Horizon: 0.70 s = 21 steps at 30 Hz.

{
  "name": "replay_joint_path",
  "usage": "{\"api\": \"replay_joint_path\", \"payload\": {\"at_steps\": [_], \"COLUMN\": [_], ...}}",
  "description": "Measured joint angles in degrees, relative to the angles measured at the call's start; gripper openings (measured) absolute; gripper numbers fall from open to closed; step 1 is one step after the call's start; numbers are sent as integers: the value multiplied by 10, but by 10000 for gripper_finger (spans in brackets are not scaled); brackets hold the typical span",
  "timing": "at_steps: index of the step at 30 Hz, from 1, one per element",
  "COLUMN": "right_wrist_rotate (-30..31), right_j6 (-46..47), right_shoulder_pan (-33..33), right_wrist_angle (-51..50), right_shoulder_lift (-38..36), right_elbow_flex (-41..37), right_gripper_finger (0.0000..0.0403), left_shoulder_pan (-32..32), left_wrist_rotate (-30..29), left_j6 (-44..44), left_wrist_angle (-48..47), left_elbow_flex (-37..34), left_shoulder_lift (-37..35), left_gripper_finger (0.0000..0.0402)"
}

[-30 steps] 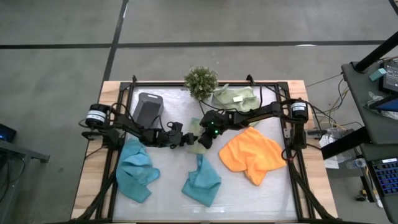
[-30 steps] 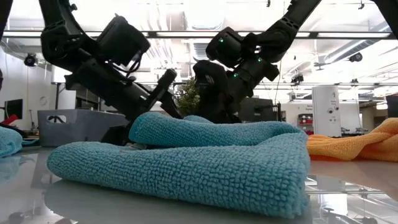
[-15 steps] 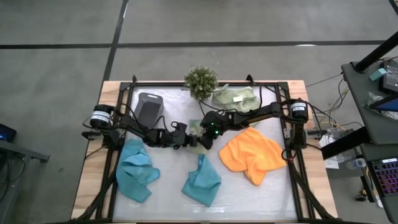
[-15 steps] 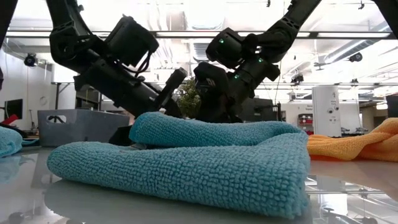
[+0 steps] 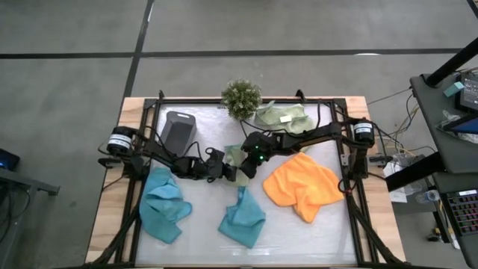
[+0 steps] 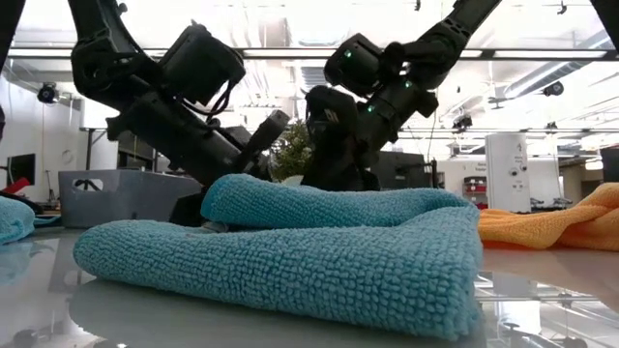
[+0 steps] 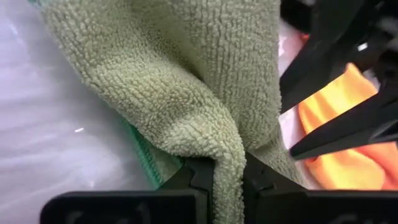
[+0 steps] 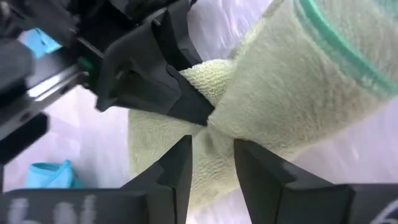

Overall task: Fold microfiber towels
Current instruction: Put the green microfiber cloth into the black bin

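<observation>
A pale sage-green towel point(image 5: 237, 158) is bunched at the table's middle, between my two grippers. My left gripper point(image 5: 226, 169) comes from the table's left and is shut on it. My right gripper point(image 5: 245, 163) comes from the right and is also shut on it. Two teal towels point(image 5: 164, 203) point(image 5: 243, 218) lie crumpled near the front. An orange towel point(image 5: 302, 187) lies at the right. A second sage towel point(image 5: 282, 117) with a white tag lies at the back. In the low view the front teal towel point(image 6: 290, 251) hides the held towel. My left gripper pinches a bunched fold of the sage towel point(image 7: 227, 163) between its two fingers, several layers thick. The fingers come slanting from the table's left. The cloth spreads away from the fingertips toward the right gripper. My right gripper pinches a gathered part of the sage towel point(image 8: 214, 144) between its two fingers, just beside the left gripper's fingertips point(image 8: 186, 102). It comes from the table's right, slanting down. The towel's hemmed edge point(image 8: 329, 31) runs away on one side, and other cloth point(image 8: 158, 146) lies on the table.
A bushy green plant point(image 5: 241, 97) stands at the back middle. A dark grey tray point(image 5: 178, 131) sits at the back left. Black frame rails point(image 5: 351, 187) run along the table's sides. Bare white tabletop point(image 5: 202, 187) shows between the teal towels.
My left gripper has moved toward the table's right, up to the sage towel, and has shut on it next to the right gripper. My right gripper has kept its hold and has risen slightly.
</observation>
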Motion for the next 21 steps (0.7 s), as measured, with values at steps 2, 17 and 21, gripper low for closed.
{"api": "replay_joint_path", "payload": {"at_steps": [2,17,21], "right_wrist_rotate": [2,59,59], "right_j6": [-3,-2,12], "right_shoulder_pan": [0,2,7], "right_wrist_angle": [-1,6,46], "right_shoulder_lift": [-14,-159,-171], "right_elbow_flex": [-3,-103,-132], "right_gripper_finger": [109,109,109], "left_shoulder_pan": [0,-2,-3], "left_wrist_rotate": [-3,-23,-22], "left_j6": [8,69,60], "left_wrist_angle": [-36,-109,-106], "left_elbow_flex": [0,-1,2], "left_shoulder_lift": [-25,-108,-91], "left_gripper_finger": [11,11,11]}}
